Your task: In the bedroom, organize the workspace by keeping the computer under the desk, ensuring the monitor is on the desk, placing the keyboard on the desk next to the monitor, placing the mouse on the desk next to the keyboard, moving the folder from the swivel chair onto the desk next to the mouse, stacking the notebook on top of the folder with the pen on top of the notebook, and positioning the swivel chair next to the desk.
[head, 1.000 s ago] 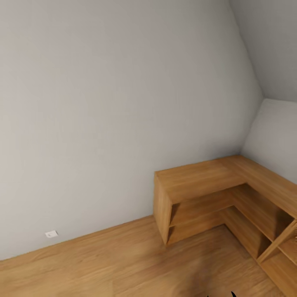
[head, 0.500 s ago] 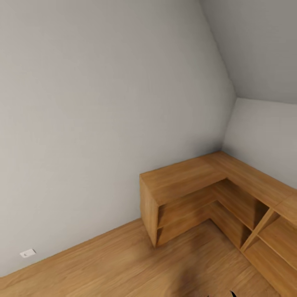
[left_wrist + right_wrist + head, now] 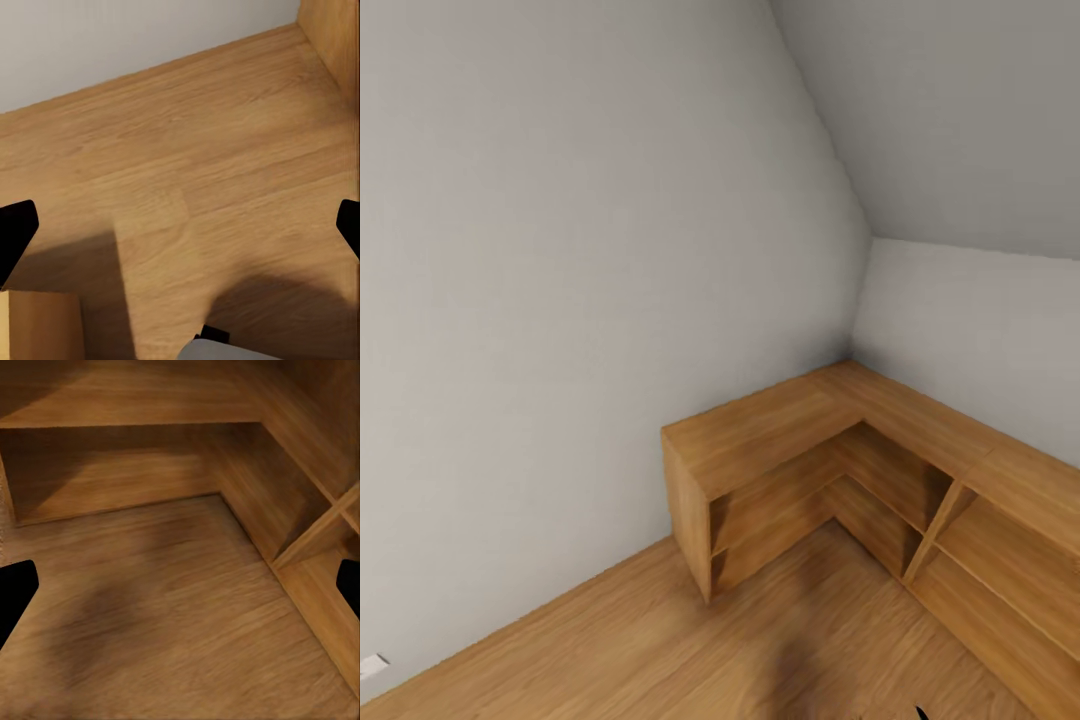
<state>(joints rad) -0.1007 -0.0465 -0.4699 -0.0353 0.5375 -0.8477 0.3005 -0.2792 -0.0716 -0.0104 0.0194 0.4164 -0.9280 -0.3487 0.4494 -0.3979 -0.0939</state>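
Facing the corner shelf [image 3: 830, 470], the robot appears in transit, searching; both grippers [image 3: 180, 225] [image 3: 180, 585] hang spread and empty. Next: turn to find the desk.

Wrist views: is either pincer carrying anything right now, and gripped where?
Nothing is held. The left pincer and right pincer both stand open, with only bare wooden floor between their fingertips.

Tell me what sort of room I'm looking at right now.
Likely a bare room corner, perhaps an attic bedroom: an L-shaped wooden shelf unit against grey walls, a sloped ceiling and wood-plank floor.
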